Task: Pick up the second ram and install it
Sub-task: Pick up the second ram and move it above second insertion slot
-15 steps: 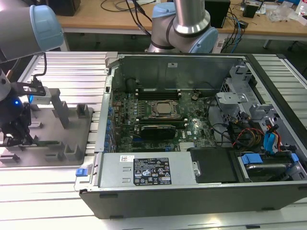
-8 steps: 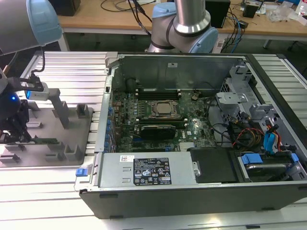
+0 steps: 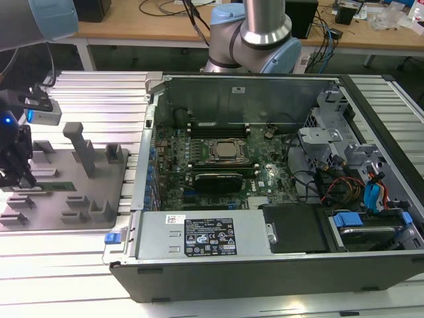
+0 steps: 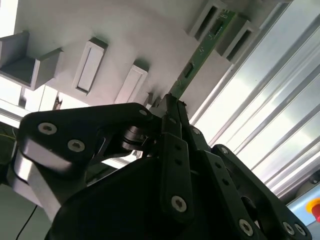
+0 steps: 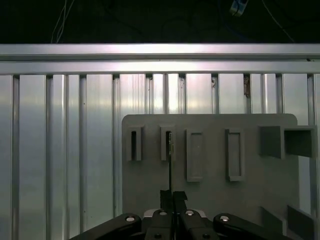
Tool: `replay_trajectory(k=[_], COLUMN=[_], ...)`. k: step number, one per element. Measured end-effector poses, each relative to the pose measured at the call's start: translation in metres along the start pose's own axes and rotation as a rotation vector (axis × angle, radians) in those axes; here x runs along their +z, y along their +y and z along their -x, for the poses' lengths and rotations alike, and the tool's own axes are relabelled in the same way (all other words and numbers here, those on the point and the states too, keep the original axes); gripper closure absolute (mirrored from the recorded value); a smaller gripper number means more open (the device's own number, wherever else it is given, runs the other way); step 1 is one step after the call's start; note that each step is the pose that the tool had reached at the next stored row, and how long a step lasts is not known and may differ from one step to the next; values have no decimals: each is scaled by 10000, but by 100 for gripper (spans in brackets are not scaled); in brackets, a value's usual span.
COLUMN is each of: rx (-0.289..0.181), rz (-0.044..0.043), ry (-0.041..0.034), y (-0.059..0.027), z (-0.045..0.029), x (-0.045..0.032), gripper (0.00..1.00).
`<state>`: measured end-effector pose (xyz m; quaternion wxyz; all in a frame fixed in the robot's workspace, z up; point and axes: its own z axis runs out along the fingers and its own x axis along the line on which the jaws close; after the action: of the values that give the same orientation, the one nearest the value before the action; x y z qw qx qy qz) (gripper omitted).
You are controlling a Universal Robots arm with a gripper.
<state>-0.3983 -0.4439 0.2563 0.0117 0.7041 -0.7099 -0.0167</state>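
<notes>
Showed the ram (image 4: 201,49) as a thin green stick held on edge above the grey tray (image 4: 150,30), with the far end seen between two raised blocks (image 4: 239,37) in the second wrist view. Showed the gripper (image 4: 169,103) clenched on the middle of the ram, with the black fingers (image 4: 172,131) pressed together over the board.

Gave the same grasp edge-on in the first wrist view: the ram (image 5: 170,155) as a thin upright line running from the gripper (image 5: 172,196) towards a narrow slot (image 5: 163,135) of the tray (image 5: 215,200), with a like slot and two rectangular pockets (image 5: 194,155) alongside. Showed the ribbed aluminium surface (image 5: 60,150) beyond the tray.

Located the gripper (image 3: 18,173) at the exterior view's left, low over the tray (image 3: 46,222), with the ram (image 3: 53,187) held above the tray in the fingers. Showed the tray resting on the ribbed surface (image 3: 93,99).

Showed an open computer case (image 3: 265,265) on the same surface, just beside the tray toward the exterior view's right. Showed inside it the motherboard (image 3: 199,175), a processor socket (image 3: 228,151) near the middle, and drives with blue tabs and coloured cables (image 3: 371,199) at the far right. Showed the arm's base (image 3: 255,30) behind the case.
</notes>
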Motion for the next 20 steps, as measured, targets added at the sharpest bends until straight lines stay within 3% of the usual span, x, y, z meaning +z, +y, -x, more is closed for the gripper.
replay_trajectory(k=[11,20], rx=[0,0], rz=[0,0], ry=[-2,-2], y=[6,14], z=[1,2], x=[-156,-358], gripper=[91,91])
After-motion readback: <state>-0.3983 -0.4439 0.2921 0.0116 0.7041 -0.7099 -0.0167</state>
